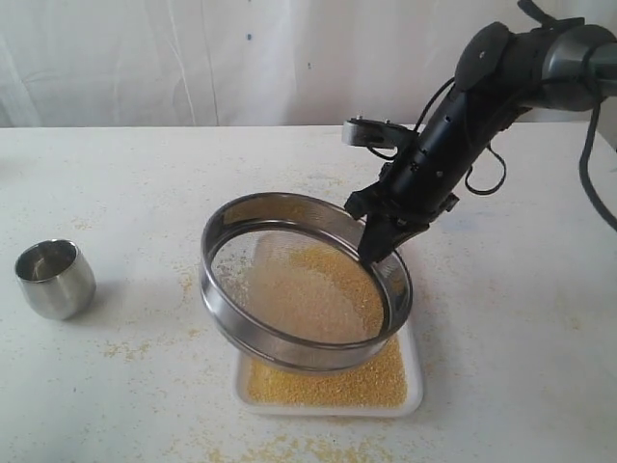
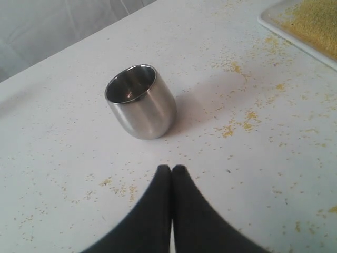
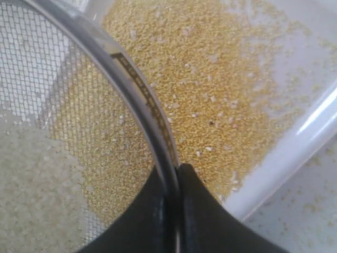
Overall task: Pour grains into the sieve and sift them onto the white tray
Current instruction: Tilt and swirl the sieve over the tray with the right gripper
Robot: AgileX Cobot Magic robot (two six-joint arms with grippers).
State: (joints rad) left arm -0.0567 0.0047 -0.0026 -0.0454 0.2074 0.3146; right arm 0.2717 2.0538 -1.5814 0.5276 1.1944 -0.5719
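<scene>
1. Grains. A pale beige heap of grains [image 1: 307,289] lies on the mesh inside the sieve [image 1: 253,333], gathered toward its lower, near side. A second, yellower layer of grains [image 1: 328,383] covers most of the floor of the white tray [image 1: 415,388]. Loose grains are also scattered on the table [image 1: 521,338] around the tray and toward the left.

2. Sieve. The sieve is tilted, with the far right part of its rim higher than the near left part. It sits directly above the white tray and overlaps most of it in the exterior view, so only the tray's near end shows. Whether the low edge of the ring touches the tray cannot be determined. In the right wrist view, part of the mesh is bare and the yellow layer on the tray shows through it.

3. White tray. The tray lies flat on the table, right of centre and near the front edge of the exterior view.

4. Right gripper. The right gripper [image 1: 374,253] reaches down from the upper right and is clamped on the sieve's raised rim. 1 finger is inside the ring and 1 outside, and the steel wall is pinched between them.

5. Left gripper. The left gripper [image 2: 171,168] appears only in its own wrist view. Its 2 fingers are pressed together with nothing between them, above the table.

6. Steel cup. A small steel cup [image 1: 55,280] stands upright on the table at the far left, well apart from the tray and near the left gripper. No contents are visible inside it.
</scene>
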